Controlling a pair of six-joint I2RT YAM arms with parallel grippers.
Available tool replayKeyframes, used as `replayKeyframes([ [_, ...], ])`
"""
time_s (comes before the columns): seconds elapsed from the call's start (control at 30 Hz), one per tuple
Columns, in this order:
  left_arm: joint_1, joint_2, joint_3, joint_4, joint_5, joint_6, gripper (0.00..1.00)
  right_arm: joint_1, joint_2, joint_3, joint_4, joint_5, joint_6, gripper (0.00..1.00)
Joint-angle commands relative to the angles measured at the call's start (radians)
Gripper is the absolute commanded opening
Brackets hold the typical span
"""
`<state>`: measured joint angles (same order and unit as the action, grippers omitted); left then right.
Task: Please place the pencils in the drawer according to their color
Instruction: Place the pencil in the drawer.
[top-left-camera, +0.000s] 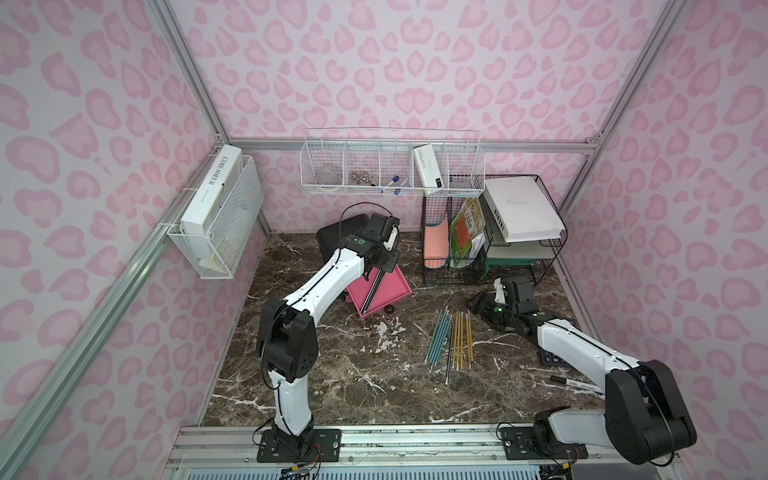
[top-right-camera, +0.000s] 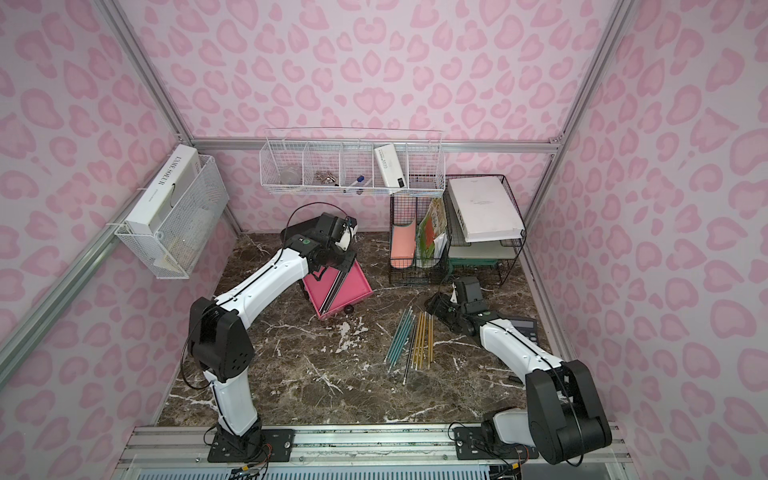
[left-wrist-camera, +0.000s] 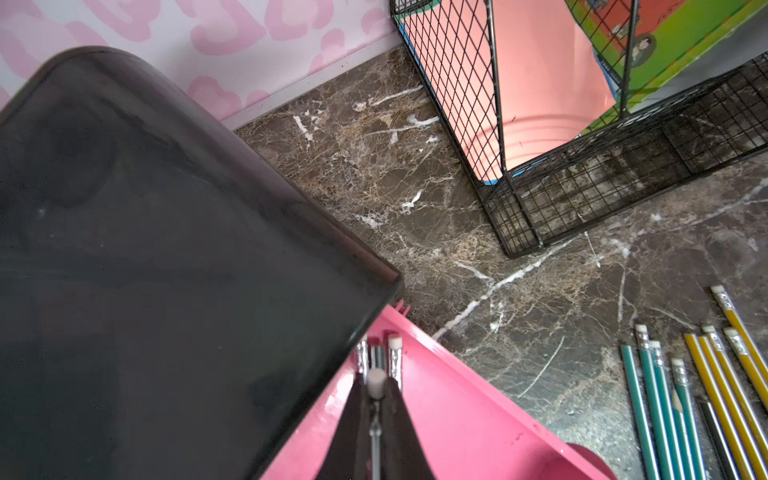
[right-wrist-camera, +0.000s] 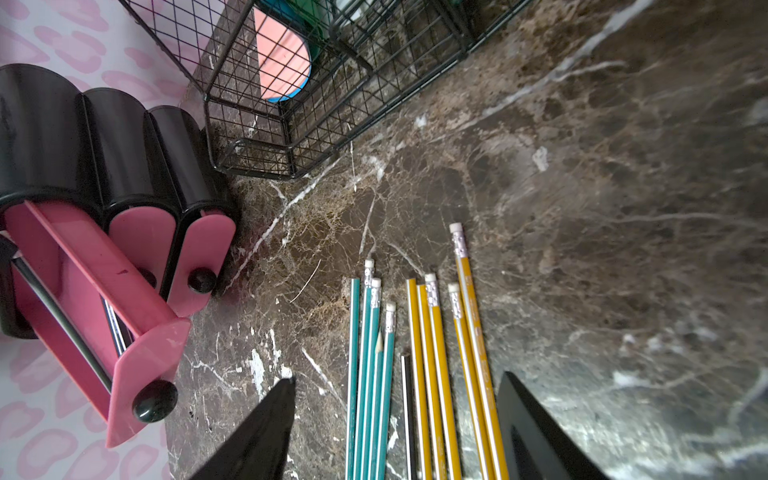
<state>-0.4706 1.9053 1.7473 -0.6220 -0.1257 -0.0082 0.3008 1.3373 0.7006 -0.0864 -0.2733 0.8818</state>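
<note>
The dark marble tabletop (top-left-camera: 332, 374) sits inside pink leopard-print walls (top-left-camera: 415, 62). The black cabinet (right-wrist-camera: 104, 137) has one pink drawer (top-left-camera: 392, 286) pulled out, with a few dark pencils (left-wrist-camera: 395, 359) lying in it. The left gripper (left-wrist-camera: 376, 388) hangs over that drawer with a fourth pencil (left-wrist-camera: 375, 434) between its fingers; whether it pinches or merely flanks it, I cannot tell. The right gripper (right-wrist-camera: 397, 377) hovers, spread wide, over the teal pencils (top-left-camera: 438, 336), yellow pencils (top-left-camera: 462, 338) and a stray dark pencil (right-wrist-camera: 408, 399) on the table. The dark set looks nearly sorted. Teal and yellow remain, and the other two drawers are shut.
</note>
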Motion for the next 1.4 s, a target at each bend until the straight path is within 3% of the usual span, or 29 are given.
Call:
replayKeyframes([
  [0.0,0.001,-0.015,0.024,-0.001,-0.003,0.002,0.4,0.0,0.003,0.015,-0.001,0.008,-0.025,0.71],
  [0.1,0.0,-0.032,0.056,-0.008,0.002,0.005,0.58,-0.005,0.003,0.029,-0.014,0.016,-0.039,0.75],
  [0.27,0.0,-0.071,0.102,-0.03,0.016,-0.004,0.72,-0.007,-0.011,0.067,-0.058,0.085,-0.07,0.87],
  [0.37,0.0,-0.104,0.113,-0.043,0.038,-0.021,0.79,-0.006,-0.037,0.09,-0.102,0.197,-0.067,0.99],
  [0.73,-0.081,-0.236,0.001,-0.114,0.12,-0.082,0.97,-0.007,-0.205,-0.029,-0.001,0.398,-0.123,1.0],
  [0.87,-0.153,-0.28,-0.085,-0.133,0.132,-0.119,0.98,-0.007,-0.193,-0.007,-0.038,0.396,-0.18,1.0],
  [0.97,-0.215,-0.31,-0.163,-0.136,0.162,-0.194,0.99,-0.011,-0.207,-0.023,-0.032,0.4,-0.141,1.0],
  [1.13,-0.345,-0.316,-0.244,-0.195,0.173,-0.318,0.98,-0.074,-0.24,-0.055,-0.016,0.306,-0.078,1.0],
  [1.27,-0.43,-0.278,-0.249,-0.312,0.188,-0.428,0.98,-0.149,-0.232,-0.047,-0.035,0.175,-0.08,1.0],
  [1.37,-0.479,-0.261,-0.268,-0.353,0.184,-0.498,0.99,-0.163,-0.217,-0.027,-0.061,0.142,-0.101,1.0],
])
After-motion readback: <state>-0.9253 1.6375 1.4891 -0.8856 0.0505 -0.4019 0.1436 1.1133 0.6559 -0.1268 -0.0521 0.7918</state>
